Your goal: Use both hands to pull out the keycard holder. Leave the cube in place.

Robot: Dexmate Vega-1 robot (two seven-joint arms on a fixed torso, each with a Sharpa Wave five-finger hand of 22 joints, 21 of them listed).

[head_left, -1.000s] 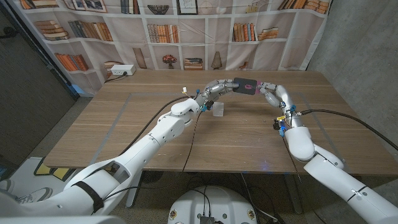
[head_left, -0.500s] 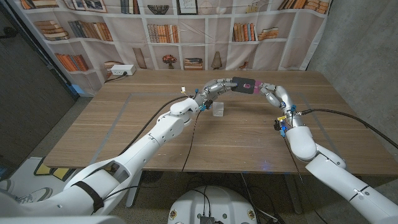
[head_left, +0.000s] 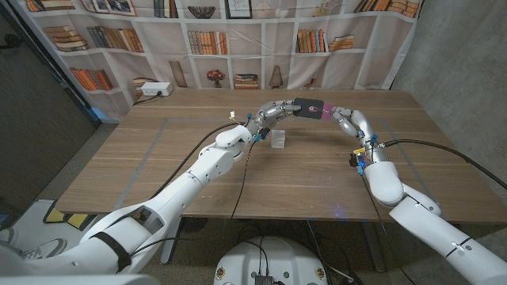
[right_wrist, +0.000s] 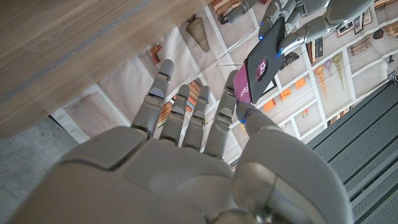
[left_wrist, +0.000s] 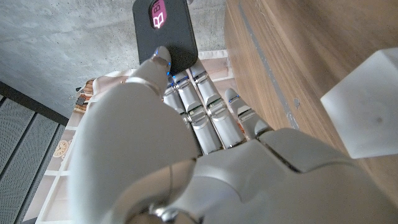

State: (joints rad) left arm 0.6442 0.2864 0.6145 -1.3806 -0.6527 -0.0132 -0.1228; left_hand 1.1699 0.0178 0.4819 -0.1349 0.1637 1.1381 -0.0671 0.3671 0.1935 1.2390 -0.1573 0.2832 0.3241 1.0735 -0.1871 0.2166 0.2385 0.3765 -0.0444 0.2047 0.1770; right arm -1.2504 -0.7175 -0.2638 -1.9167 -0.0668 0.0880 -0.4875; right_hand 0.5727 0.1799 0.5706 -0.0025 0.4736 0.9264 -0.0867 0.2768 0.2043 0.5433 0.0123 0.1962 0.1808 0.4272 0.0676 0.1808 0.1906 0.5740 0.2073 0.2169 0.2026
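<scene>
The black keycard holder [head_left: 305, 106] hangs in the air over the far middle of the table, a pink card end [head_left: 322, 112] showing on its right. My left hand [head_left: 273, 112] pinches the holder's [left_wrist: 165, 28] black end with thumb on top and fingers beneath. My right hand [head_left: 345, 119] reaches in from the other side, and its thumb and a fingertip [right_wrist: 228, 99] meet at the pink end [right_wrist: 242, 90]. The translucent cube [head_left: 278, 141] stands on the table just below my left hand, apart from it; it also appears close beside that hand [left_wrist: 364, 106].
The wooden table [head_left: 198, 174] has a faint taped rectangle outline. A white power strip [head_left: 153, 91] lies at the far left corner. A bookshelf-print backdrop [head_left: 238, 39] hangs behind the table. Cables run along both forearms.
Both hands and the holder have hardly moved. The cube has not moved.
</scene>
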